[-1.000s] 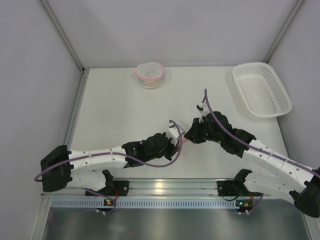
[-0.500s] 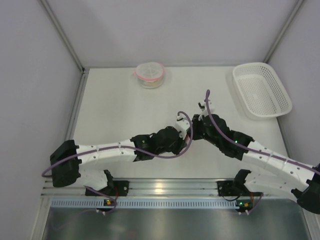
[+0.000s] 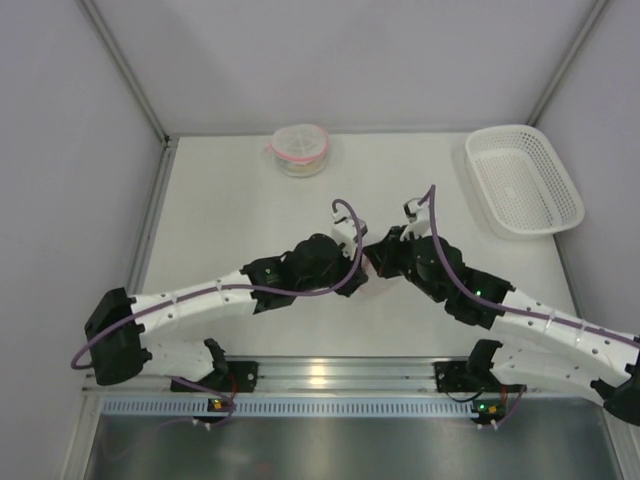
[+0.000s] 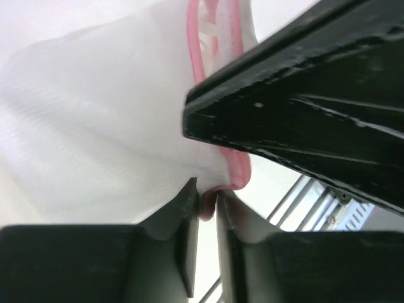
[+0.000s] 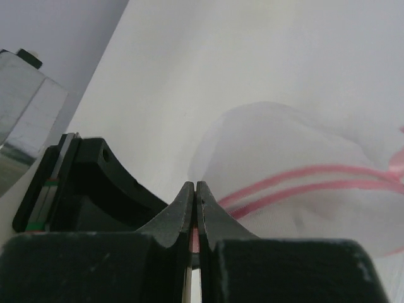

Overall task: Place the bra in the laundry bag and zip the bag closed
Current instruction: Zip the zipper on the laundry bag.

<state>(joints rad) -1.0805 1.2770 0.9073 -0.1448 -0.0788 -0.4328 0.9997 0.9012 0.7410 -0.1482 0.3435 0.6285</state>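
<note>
The white mesh laundry bag with pink zipper trim point(image 4: 101, 126) sits between both arms at the middle of the white counter point(image 3: 230, 220), which pale grey wall panels point(image 3: 350, 60) enclose. The left claw point(image 4: 207, 197), barely parted, pinches the bag's pink edge. The right claw point(image 5: 195, 189) is clenched tight on the same trim.

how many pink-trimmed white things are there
2. A round one sits at the table's far edge; a mesh one is pinched mid-table by the left gripper and right gripper. More may be hidden.
</note>
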